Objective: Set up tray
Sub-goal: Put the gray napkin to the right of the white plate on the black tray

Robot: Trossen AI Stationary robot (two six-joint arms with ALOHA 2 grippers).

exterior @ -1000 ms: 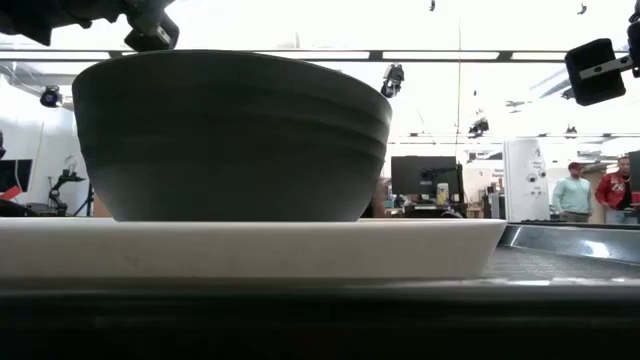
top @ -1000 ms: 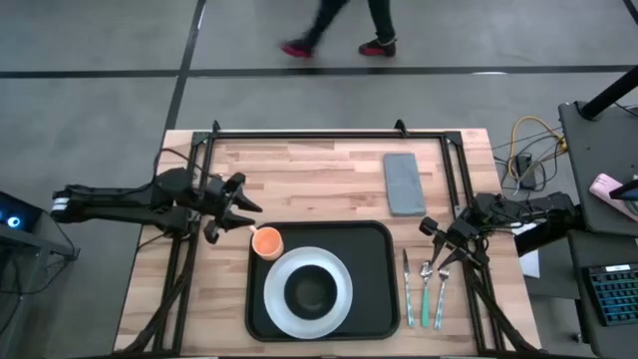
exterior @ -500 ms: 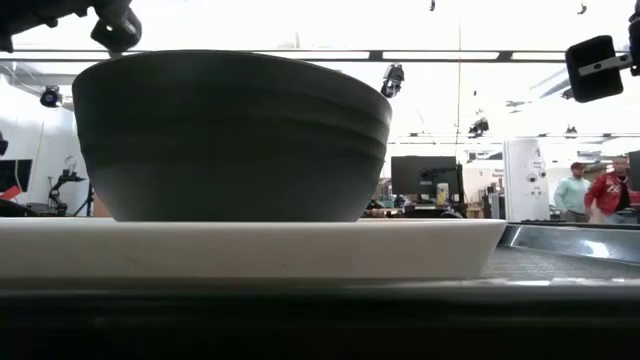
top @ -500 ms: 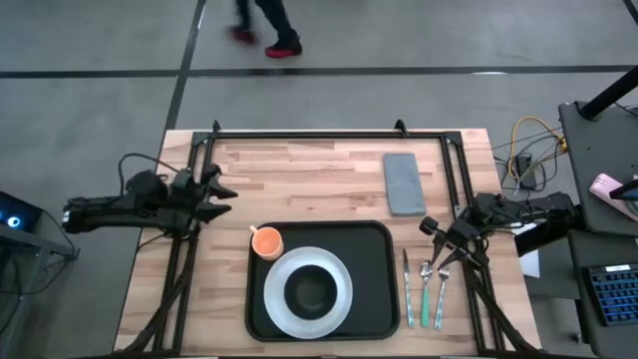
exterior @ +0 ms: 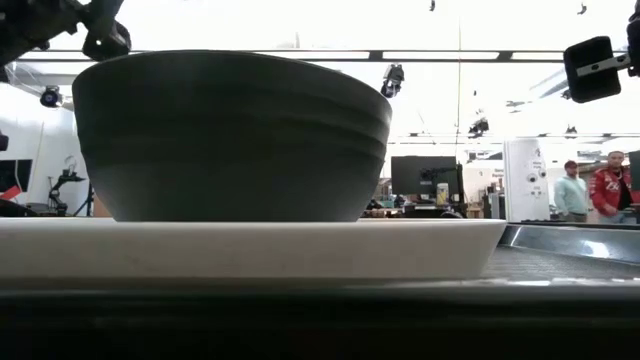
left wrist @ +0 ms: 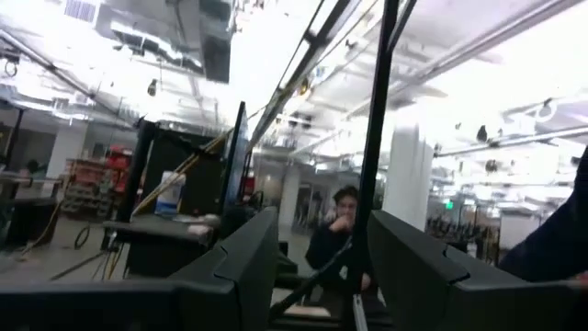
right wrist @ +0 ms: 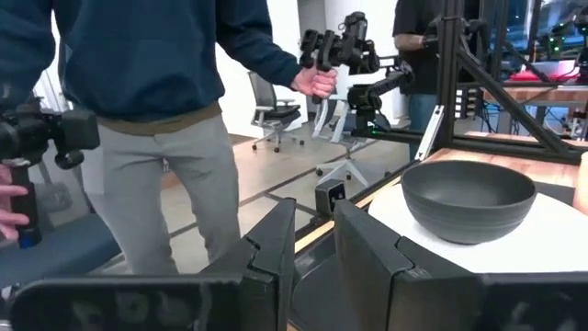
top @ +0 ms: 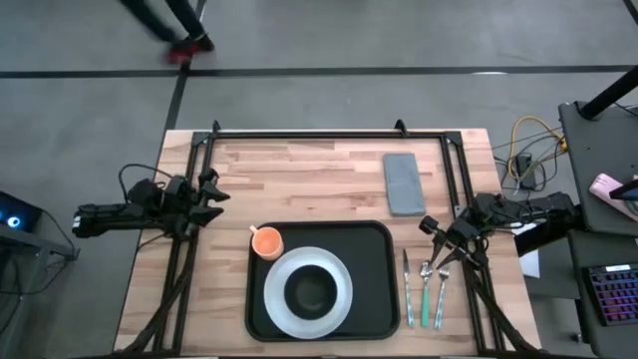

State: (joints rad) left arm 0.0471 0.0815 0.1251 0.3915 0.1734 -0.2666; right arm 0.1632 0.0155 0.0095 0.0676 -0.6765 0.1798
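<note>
The black tray (top: 371, 261) lies at the table's near middle. On it is a white plate (top: 281, 299) carrying a dark bowl (top: 311, 290). An orange cup (top: 266, 241) stands on the tray's far left corner. In the low view the bowl (exterior: 235, 135) and plate (exterior: 250, 250) fill the picture. My left gripper (top: 212, 189) (left wrist: 322, 234) is open at the table's left edge, left of the cup and apart from it. My right gripper (top: 437, 245) (right wrist: 315, 225) is open near the right edge, raised over the far ends of the cutlery (top: 424, 291).
A folded grey napkin (top: 403, 182) lies flat on the wood beyond the tray's right end. The cutlery lies side by side right of the tray. A black frame (top: 319, 135) runs along the table's far and side edges. People stand in the room beyond the table.
My left arm has drawn back from beside the orange cup toward the table's left edge and a little toward the far edge, staying open. The cup stays on the tray. My right arm has kept still. A person has walked leftward past the table's far side.
</note>
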